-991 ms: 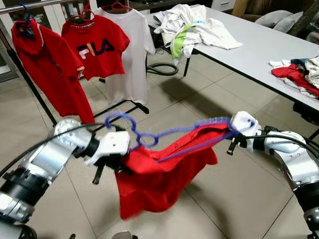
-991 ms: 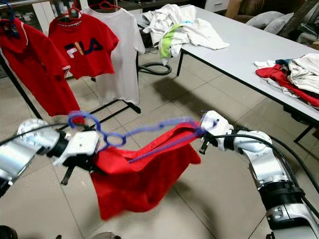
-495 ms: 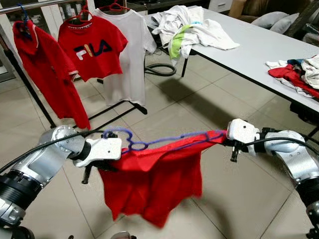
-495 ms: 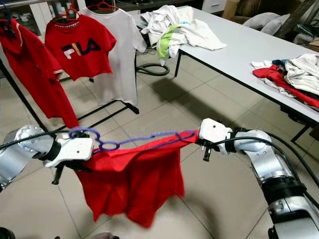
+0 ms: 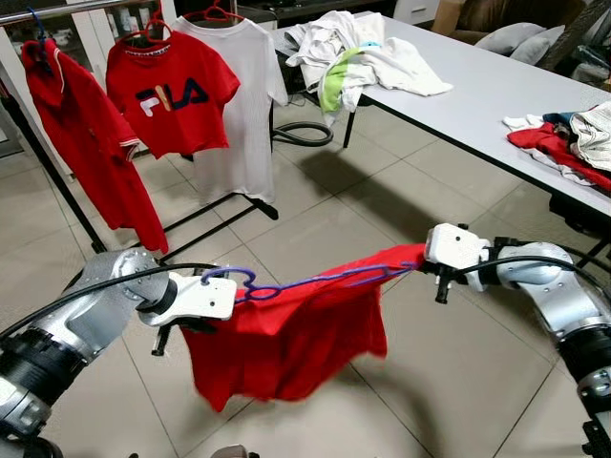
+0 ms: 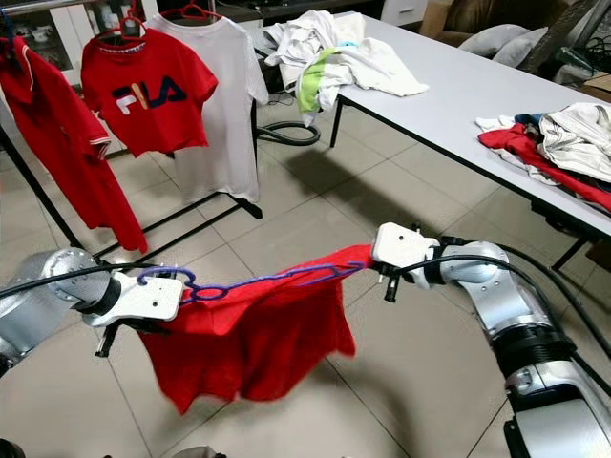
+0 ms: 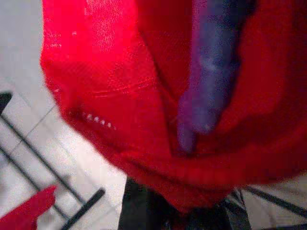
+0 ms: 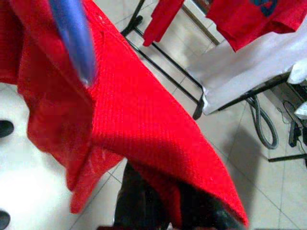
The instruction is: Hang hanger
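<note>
**Red shirt stretched on a blue hanger between two arms**

The left gripper point(image 6: 143, 303) at 8 o'clock and right gripper point(image 6: 393, 260) at 3 o'clock hold a red knit shirt point(image 6: 250, 334) draped on a blue-purple plastic hanger point(image 6: 258, 279). A black clothes rack point(image 6: 143, 229) stands at 11 o'clock, a grey table point(image 6: 496, 105) at 1.

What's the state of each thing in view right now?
Blue hanger: level between both grippers, not on the rail.
Red shirt: draped over the hanger, hanging slack.
Left gripper: holding the shirt's cloth.
Right gripper: holding the shirt's cloth.
Clothes rack: three garments hung.
</note>
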Motion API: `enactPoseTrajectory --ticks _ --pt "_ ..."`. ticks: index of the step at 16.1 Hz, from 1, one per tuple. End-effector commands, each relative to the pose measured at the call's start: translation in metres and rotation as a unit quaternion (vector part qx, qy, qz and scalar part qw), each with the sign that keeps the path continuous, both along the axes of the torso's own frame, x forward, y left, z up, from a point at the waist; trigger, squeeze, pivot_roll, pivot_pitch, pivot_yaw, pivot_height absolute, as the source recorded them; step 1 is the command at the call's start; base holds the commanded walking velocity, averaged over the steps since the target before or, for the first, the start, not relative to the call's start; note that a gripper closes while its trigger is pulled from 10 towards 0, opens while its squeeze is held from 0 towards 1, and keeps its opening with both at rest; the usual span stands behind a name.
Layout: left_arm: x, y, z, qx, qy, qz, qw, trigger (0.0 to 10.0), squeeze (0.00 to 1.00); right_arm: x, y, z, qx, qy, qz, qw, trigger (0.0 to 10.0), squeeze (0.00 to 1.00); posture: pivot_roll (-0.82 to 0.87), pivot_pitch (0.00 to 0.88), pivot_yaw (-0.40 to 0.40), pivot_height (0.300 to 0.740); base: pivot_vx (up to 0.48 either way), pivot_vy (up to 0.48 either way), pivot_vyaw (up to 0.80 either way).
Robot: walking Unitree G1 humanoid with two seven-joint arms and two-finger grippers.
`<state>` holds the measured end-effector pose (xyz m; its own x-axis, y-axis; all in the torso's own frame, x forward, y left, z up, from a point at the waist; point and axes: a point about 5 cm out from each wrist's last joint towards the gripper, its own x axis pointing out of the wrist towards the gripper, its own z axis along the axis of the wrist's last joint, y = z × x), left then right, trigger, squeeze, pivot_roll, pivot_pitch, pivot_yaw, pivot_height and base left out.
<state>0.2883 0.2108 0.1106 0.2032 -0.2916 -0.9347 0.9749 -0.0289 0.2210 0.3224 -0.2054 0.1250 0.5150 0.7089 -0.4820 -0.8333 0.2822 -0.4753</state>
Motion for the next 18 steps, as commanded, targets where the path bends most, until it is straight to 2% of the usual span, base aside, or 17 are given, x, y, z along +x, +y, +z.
enactPoseTrajectory --ticks 1,3,5,6,8,10,16,18 --pt "-0.004 0.037 -0.013 0.083 0.018 0.069 0.994 0.0 0.0 0.008 -0.025 0.021 0.002 -0.038 -0.06 0.997 0.0 0.0 0.0 0.0 -0.031 0.74 0.0 0.0 0.0" --pt "0.007 0.041 -0.015 0.094 -0.026 0.106 0.99 0.0 0.0 0.007 -0.018 0.022 0.012 -0.041 -0.045 0.998 0.0 0.0 0.0 0.0 -0.032 0.74 0.0 0.0 0.0" --pt "0.011 0.041 -0.018 0.099 -0.031 0.118 0.988 0.0 0.0 0.006 -0.011 0.023 0.019 -0.046 -0.033 0.998 0.0 0.0 0.0 0.0 -0.034 0.74 0.0 0.0 0.0" --pt "0.02 0.038 -0.019 0.093 -0.057 0.131 0.985 0.0 0.0 0.006 -0.002 0.027 0.035 -0.051 -0.025 0.998 0.0 0.0 0.0 0.0 -0.034 0.74 0.0 0.0 0.0" --pt "0.027 0.035 -0.017 0.085 -0.083 0.137 0.983 0.0 0.0 0.007 0.004 0.029 0.05 -0.052 -0.024 0.997 0.0 0.0 0.0 0.004 -0.033 0.74 0.0 0.0 0.0" --pt "0.038 0.019 -0.007 0.047 -0.122 0.127 0.983 0.0 0.0 0.005 0.012 0.028 0.065 -0.041 -0.02 0.997 0.0 0.0 0.0 0.006 -0.028 0.74 0.0 0.0 0.0" --pt "0.044 0.014 0.005 0.028 -0.158 0.108 0.981 0.0 0.0 0.001 0.009 0.02 0.063 -0.01 -0.033 0.997 0.0 0.0 0.0 0.011 -0.024 0.74 0.0 0.0 0.0" --pt "0.049 0.016 0.015 -0.002 -0.198 0.127 0.972 0.0 0.0 -0.002 0.006 0.018 0.064 0.005 -0.037 0.997 0.0 0.0 0.0 0.014 -0.025 0.74 0.0 0.0 0.0"
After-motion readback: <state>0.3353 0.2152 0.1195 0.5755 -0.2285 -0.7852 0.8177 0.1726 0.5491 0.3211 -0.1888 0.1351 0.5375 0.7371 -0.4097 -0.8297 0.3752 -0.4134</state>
